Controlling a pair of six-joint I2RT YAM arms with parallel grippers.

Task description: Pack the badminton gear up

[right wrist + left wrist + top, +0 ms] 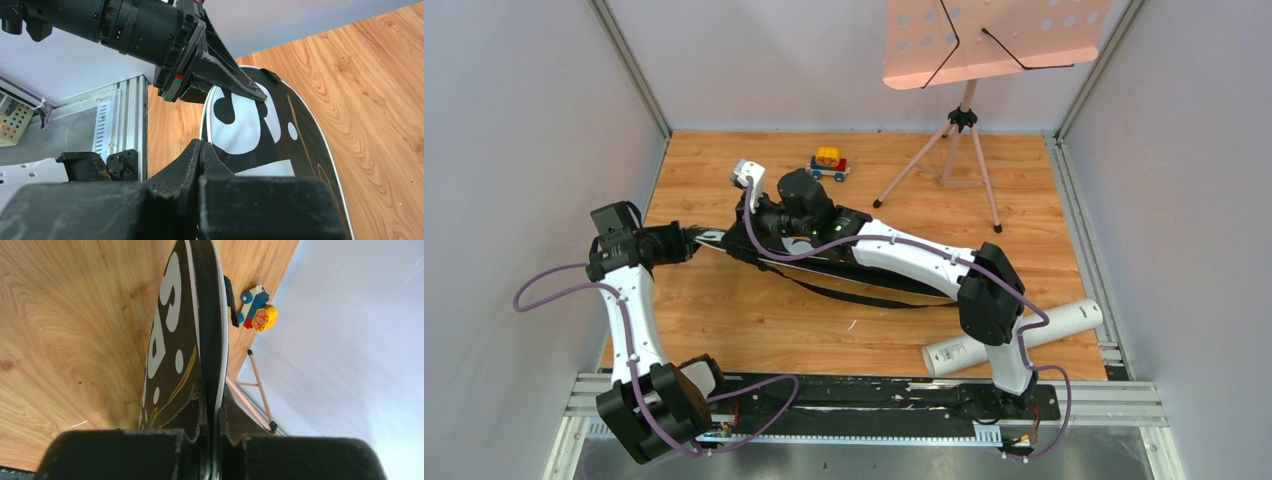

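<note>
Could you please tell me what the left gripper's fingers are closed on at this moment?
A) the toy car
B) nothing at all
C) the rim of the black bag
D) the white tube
C: in the left wrist view the left gripper has its fingers pinched on the rim of the black bag, while the white tube lies well apart from it.
</note>
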